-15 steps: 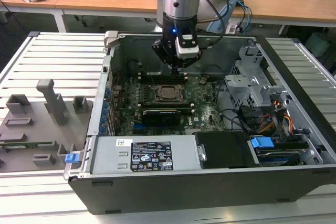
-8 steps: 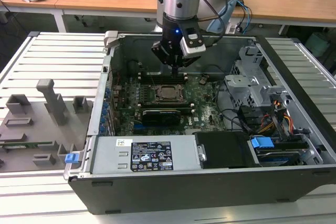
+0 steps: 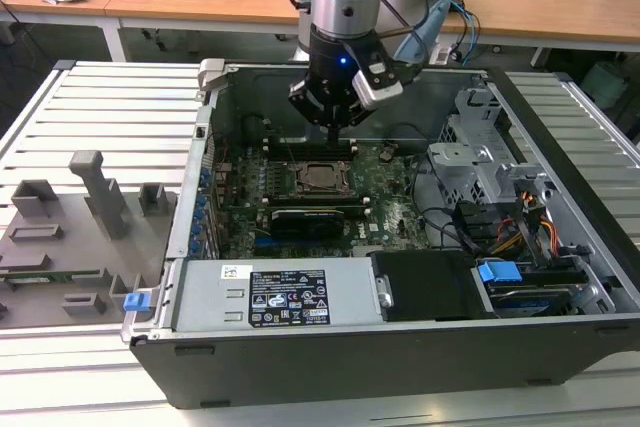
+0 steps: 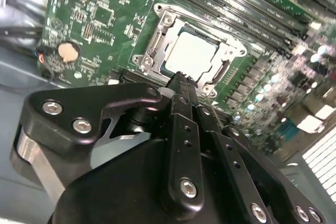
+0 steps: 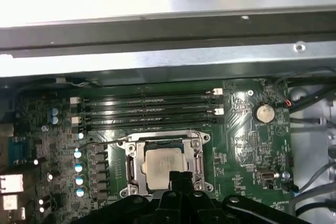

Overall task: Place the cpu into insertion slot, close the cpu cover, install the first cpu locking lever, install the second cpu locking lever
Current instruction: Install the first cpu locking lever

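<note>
Inside the open computer case (image 3: pixel 180 347), the cpu (image 5: pixel 163 165) lies flat in the insertion slot (image 5: pixel 160 145) on the green motherboard (image 5: pixel 241 145), with the cpu cover (image 5: pixel 137 163) lying down around it. The gripper (image 3: pixel 333 125) hangs just above the chip's edge, its fingers (image 4: pixel 178 108) clenched together on nothing; contact cannot be told.

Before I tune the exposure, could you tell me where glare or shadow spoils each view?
First wrist view: the case wall is washed out pale, the cpu evenly lit. Second wrist view: the cpu glares pale and bright spots bloom on the board. Exterior view: the board sits shaded inside the case.
</note>
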`<state>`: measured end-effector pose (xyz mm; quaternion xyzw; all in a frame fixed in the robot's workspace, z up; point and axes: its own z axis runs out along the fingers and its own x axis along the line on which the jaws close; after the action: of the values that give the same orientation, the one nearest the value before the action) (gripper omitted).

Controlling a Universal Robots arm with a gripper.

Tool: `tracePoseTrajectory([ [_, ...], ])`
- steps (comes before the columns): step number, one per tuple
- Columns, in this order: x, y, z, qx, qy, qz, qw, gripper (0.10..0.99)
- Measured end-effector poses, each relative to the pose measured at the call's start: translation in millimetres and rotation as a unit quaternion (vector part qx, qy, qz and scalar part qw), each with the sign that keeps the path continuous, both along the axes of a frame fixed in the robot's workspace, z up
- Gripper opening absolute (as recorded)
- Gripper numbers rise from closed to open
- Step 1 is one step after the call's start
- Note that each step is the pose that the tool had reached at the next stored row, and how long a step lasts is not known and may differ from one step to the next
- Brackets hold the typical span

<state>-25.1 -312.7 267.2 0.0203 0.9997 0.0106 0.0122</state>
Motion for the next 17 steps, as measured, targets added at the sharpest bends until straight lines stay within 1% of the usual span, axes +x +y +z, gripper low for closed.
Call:
tracePoseTrajectory([
  [3,0.0,0.0,-0.2,0.0,0.0,0.032,0.9995,0.106],
  [5,-0.1,0.0,-0.4,0.0,0.0,0.047,0.9989,0.106],
  [6,-1.9,0.0,-0.6,0.0002,-0.0001,0.049,0.9988,0.106],
  [7,-5.1,0.0,-0.7,0.0003,-0.0003,0.049,0.9988,0.106],
  [8,-12.1,0.0,-0.7,0.0002,-0.001,0.049,0.9988,0.106],
  [9,-16.8,0.0,-0.7,0.0002,-0.0013,0.049,0.9988,0.106],
  [13,-30.8,0.0,-0.8,0.002,-0.0014,0.049,0.9988,0.106],
  [14,-35.7,0.0,-0.8,0.002,-0.0014,0.049,0.9988,0.106],
  [15,-44.9,0.0,-1.0,0.002,-0.0014,0.049,0.9988,0.106],
  [16,-50.3,0.0,-1.2,0.0021,-0.0013,0.049,0.9988,0.106],
  [17,-52.3,0.0,-1.3,0.002,-0.0014,0.049,0.9988,0.106],
])
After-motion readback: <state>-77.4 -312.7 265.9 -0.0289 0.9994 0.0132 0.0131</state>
